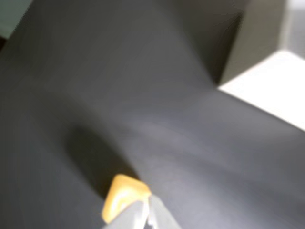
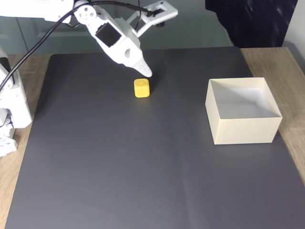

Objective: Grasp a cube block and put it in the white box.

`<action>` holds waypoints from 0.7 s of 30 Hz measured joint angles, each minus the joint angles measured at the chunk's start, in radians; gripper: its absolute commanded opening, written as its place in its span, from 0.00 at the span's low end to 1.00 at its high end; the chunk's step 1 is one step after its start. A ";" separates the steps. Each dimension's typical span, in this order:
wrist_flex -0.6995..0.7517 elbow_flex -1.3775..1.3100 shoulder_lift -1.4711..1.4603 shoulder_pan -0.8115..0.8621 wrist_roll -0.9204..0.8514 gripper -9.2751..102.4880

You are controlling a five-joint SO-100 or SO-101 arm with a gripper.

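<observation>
Fixed view, read from left to right. At the far left we see the arm's white base, cut off by the frame edge, standing on the wooden table [image 2: 24,71] beside the dark mat [image 2: 119,167]. The arm reaches rightward across the top of the picture, and its gripper [image 2: 147,72] points down at the mat just above and behind the cube block [image 2: 141,88]. The cube block rests on the mat, left of centre, not lifted. Well apart to the right stands the white box [image 2: 243,131], its pale inside holding nothing that we can see.

We judge the task to be at its opening stage: the approach is nearly complete, while the grasp, the carry to the box and the release all remain.

Wrist view. The picture is blurred. The cube block [image 1: 121,198] shows at the bottom edge, partly covered by a pale finger [image 1: 138,214]; the white box [image 1: 267,90] appears at upper right, cropped.

The jaws are together, though only one tapering finger is distinct in the fixed view, and the wrist view is soft. The tip does not touch the cube block.
</observation>
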 measured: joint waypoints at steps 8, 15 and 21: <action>-0.034 -0.005 -0.072 -0.020 -0.015 0.08; -0.034 -0.005 -0.081 -0.015 -0.018 0.10; -0.034 -0.006 -0.081 0.012 0.018 0.23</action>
